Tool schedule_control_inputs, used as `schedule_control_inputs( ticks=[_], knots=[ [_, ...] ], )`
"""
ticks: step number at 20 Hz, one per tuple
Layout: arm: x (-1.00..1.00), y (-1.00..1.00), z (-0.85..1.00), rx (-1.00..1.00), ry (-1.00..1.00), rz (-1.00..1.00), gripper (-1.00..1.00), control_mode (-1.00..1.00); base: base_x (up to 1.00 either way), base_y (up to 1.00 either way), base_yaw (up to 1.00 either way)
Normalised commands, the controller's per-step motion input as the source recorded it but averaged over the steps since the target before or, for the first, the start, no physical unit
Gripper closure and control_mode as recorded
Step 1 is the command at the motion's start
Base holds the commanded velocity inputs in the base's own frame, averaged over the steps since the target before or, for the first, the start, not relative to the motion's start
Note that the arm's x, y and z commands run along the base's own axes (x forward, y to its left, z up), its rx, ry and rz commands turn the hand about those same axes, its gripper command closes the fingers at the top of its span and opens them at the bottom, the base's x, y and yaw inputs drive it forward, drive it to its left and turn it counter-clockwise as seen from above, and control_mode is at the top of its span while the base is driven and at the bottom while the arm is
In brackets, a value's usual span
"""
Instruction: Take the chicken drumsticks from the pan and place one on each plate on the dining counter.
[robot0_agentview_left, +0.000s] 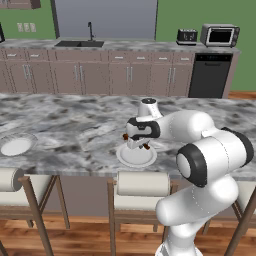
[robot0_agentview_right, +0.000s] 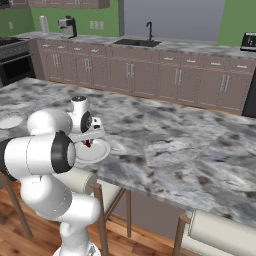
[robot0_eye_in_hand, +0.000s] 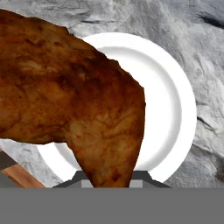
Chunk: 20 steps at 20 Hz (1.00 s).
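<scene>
Browned drumstick (robot0_eye_in_hand: 78, 100) clamped in the gripper (robot0_agentview_left: 136, 145) jaws — hanging just above a white plate (robot0_agentview_left: 136, 157) near the dining counter (robot0_agentview_left: 75, 125) edge.

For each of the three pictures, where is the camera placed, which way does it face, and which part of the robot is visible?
Left base view: behind the arm's left, facing the dining counter and far cabinets; arm at lower right.
Right base view: behind its right, facing the same counter; arm at lower left.
Hand view: on the hand, looking down past the pincer, shut on a drumstick, above a plate.
Shared: all show that plate; both base views also show a second plate.
</scene>
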Motion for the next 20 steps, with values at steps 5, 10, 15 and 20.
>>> schedule_control_inputs(
  ticks=[5, 10, 15, 20],
  knots=[
    [0.2, 0.11, -0.28, 0.0, -0.15, -0.08, 1.0, -1.0, 0.0, 0.0, 0.0],
    [0.03, 0.03, -0.26, 0.0, -0.09, -0.1, 1.0, -1.0, 0.0, 0.0, 0.0],
    [0.21, 0.03, -0.24, 0.0, -0.08, -0.1, 1.0, -1.0, 0.0, 0.0, 0.0],
    [0.22, 0.0, -0.12, 0.0, -0.04, -0.07, 1.0, -1.0, 0.0, 0.0, 0.0]
  ],
)
